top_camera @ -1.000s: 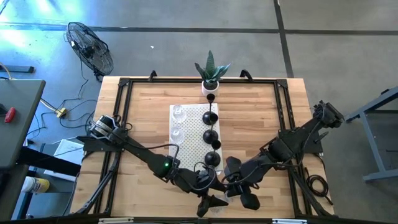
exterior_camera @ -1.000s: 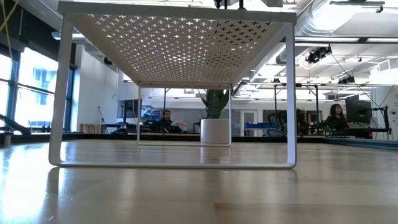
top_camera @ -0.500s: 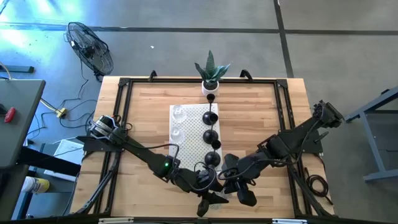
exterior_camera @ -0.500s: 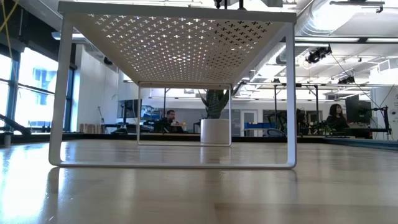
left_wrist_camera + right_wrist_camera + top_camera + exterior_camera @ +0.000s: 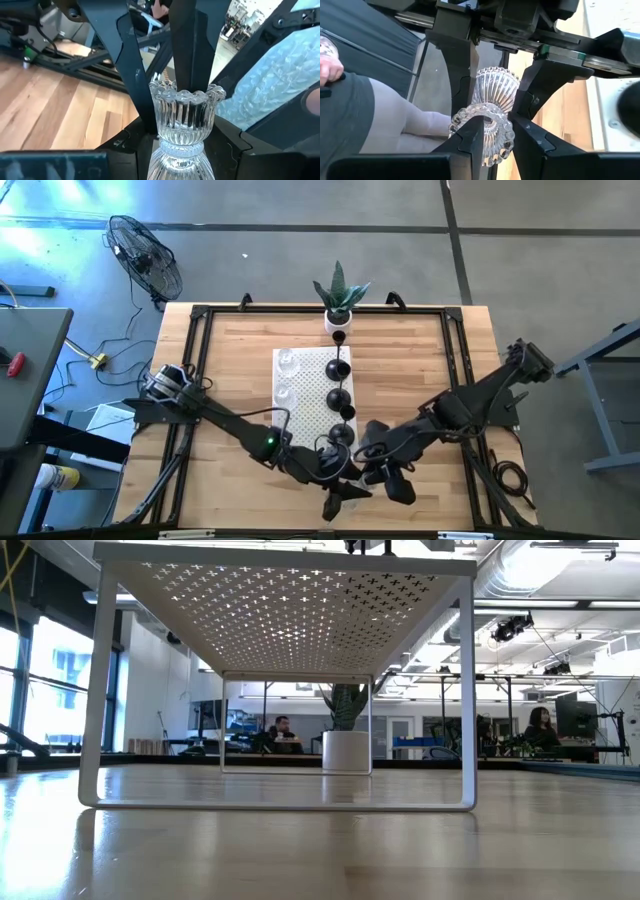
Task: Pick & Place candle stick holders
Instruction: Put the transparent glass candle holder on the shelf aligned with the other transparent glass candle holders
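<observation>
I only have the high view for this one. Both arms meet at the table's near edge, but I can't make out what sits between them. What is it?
Observer: A clear ribbed glass holder. In the left wrist view it sits clamped in the left tool.
Operator: Is the right tool on it too?
Observer: The right wrist view puts the right tool at the holder's scalloped rim, facing the left tool. Whether it grips, I cannot tell.
Operator: Anyone close by?
Observer: Yes. The right wrist view shows a person just beyond the two tools, with one hand in view.
</observation>
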{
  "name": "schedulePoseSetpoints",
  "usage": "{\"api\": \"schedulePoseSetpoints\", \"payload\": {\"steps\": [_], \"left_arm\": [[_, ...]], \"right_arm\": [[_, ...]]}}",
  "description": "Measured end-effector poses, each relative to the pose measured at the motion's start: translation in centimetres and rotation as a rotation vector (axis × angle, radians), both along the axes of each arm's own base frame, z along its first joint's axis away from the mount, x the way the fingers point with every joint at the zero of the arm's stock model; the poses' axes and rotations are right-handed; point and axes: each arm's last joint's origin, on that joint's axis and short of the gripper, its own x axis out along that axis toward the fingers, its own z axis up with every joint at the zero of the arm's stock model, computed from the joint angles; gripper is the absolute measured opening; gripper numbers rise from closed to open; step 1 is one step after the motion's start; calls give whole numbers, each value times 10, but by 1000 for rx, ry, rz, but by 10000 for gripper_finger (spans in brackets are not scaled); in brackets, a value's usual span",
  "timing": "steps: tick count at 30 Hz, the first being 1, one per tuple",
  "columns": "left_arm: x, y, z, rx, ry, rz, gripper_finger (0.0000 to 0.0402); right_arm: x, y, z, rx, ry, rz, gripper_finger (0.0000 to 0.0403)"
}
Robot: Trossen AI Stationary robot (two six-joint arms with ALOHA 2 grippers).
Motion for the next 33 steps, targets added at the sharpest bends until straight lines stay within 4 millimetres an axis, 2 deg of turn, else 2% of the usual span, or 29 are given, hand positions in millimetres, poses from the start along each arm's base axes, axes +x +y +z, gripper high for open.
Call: {"api": "schedulePoseSetpoints", "payload": {"steps": [7,8,11,17,21,25,28,33], "left_arm": [[5,9,5,-25,-21,-3,132],[4,9,3,-29,5,-14,120],[4,7,-9,-5,57,-17,120],[4,9,-3,-26,42,3,120],[4,8,-6,-19,56,1,120],[1,6,-2,-21,50,-8,120],[-3,2,4,-5,60,-11,120],[-13,-6,27,61,135,2,120]], "right_arm": [[-18,-9,17,21,-31,-21,79],[-23,-11,19,18,-11,-10,79],[-32,-10,29,62,-39,29,80],[-39,-8,27,39,-6,44,79],[-54,-9,28,17,45,56,79],[-74,-12,27,-84,86,24,79],[-91,-14,26,-162,114,-33,79],[-111,-16,28,-248,96,-137,79]]}}
